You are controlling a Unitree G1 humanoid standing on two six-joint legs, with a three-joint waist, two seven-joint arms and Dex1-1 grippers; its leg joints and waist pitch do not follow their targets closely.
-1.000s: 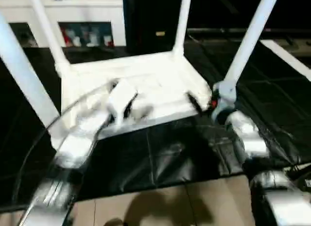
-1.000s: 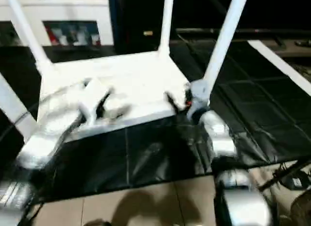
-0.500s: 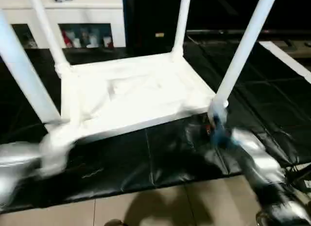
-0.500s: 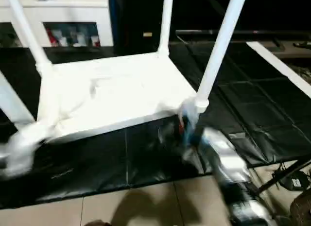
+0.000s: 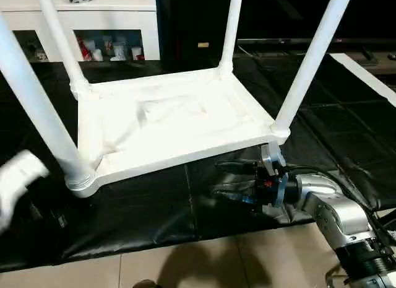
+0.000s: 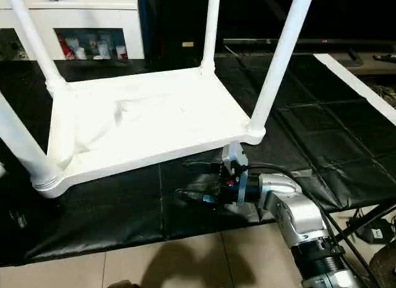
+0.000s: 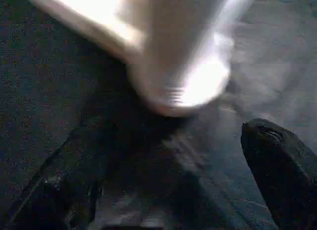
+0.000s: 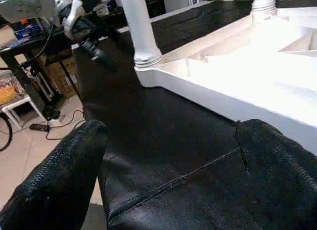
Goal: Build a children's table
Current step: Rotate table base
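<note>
The children's table [image 5: 167, 117] lies upside down on a black mat, its ribbed underside facing up and its white legs rising from the corners. My right gripper [image 5: 234, 180] hovers low over the mat just in front of the near right leg [image 5: 306, 65], open and empty, pointing left along the table's front edge. The right wrist view shows its fingers [image 8: 54, 185] spread wide before the table frame [image 8: 223, 76]. My left arm [image 5: 18, 176] is at the far left beside the near left leg [image 5: 37, 108]. My left gripper [image 7: 173, 156] is open, facing that leg's base [image 7: 183, 67].
The black mat [image 5: 154, 207] covers a raised worktable under the table, with beige tiles [image 5: 204, 263] nearer me. A white glass-door cabinet [image 5: 93, 15] stands at the back left. A white strip [image 5: 365, 71] crosses the mat at the right. Cables lie by my right arm.
Both arms have drawn back from the table. The left swung off the underside out to the left; the right moved back from the near right leg's base over the mat. The table stayed put.
</note>
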